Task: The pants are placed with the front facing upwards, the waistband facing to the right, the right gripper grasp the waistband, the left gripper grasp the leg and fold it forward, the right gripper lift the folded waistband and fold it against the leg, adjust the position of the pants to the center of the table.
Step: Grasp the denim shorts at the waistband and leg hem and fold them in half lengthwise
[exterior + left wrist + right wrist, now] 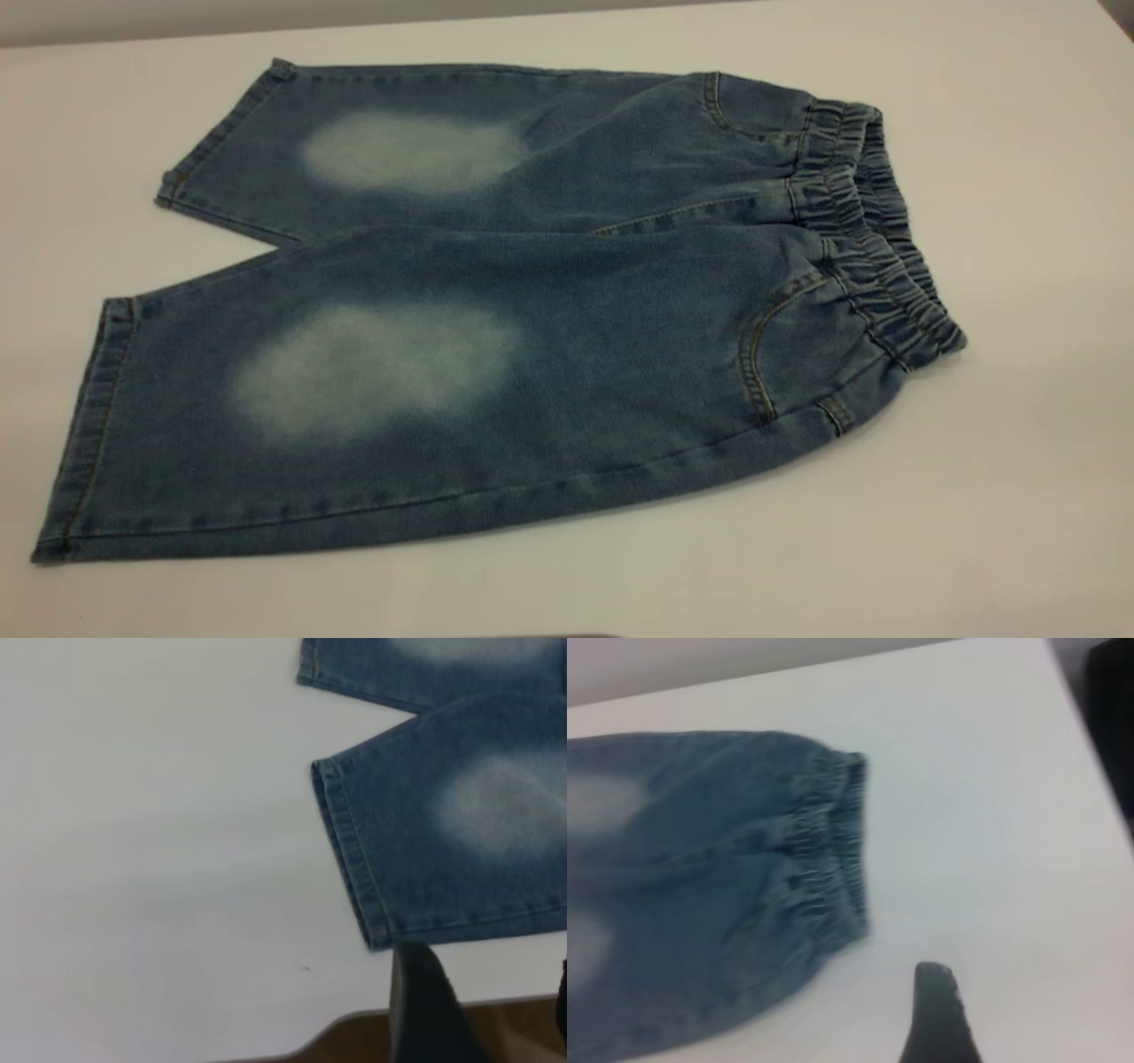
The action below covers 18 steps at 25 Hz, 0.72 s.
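Observation:
The pants [549,292] lie flat on the white table [1019,496], front up, both legs spread to the left. The gathered waistband [873,239] points right. The near leg [354,399] and the far leg each carry a pale oval patch. Neither gripper shows in the exterior view. In the left wrist view my left gripper [493,997] stands open over the table's edge, close to the corner of the leg hem [350,859], touching no cloth. In the right wrist view only a dark tip of my right gripper [937,1014] shows above bare table, a short way from the waistband [833,842].
White tabletop surrounds the pants on all sides, widest at the right and left. The table's rounded edge [319,1041] with brown floor below it shows in the left wrist view. A dark shape [1109,718] sits beyond the table's edge in the right wrist view.

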### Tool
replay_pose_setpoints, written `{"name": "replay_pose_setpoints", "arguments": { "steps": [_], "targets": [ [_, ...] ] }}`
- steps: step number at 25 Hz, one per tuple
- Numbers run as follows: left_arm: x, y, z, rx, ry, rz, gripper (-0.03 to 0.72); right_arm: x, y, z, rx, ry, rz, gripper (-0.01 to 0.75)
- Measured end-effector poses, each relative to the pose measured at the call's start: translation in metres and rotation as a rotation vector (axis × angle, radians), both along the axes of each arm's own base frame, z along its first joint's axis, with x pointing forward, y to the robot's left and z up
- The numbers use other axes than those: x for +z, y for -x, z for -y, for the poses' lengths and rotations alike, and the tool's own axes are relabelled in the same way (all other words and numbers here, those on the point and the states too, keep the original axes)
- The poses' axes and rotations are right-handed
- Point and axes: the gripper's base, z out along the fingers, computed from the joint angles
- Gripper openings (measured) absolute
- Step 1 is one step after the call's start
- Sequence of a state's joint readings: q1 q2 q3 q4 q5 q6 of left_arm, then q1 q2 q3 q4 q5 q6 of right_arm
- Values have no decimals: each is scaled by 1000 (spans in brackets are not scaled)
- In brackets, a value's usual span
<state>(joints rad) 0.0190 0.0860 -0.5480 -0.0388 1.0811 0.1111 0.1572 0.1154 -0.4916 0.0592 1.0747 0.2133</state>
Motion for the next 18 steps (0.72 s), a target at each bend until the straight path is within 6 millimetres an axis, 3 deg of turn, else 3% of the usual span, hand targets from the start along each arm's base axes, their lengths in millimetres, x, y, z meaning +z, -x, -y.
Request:
{"name": "replay_pose_setpoints", "arguments": {
  "steps": [7, 12, 18],
  "targets": [
    [13, -66, 8, -148, -26, -178, 335, -4, -53, -18, 194, 90, -167, 447],
    [1, -113, 16, -272, -16, -272, 415, -16, -95, -30, 254, 74, -258, 459],
    [-23, -155, 19, -337, -2, -376, 489, -48, -141, -43, 251, -17, -424, 493]
  ]
}}
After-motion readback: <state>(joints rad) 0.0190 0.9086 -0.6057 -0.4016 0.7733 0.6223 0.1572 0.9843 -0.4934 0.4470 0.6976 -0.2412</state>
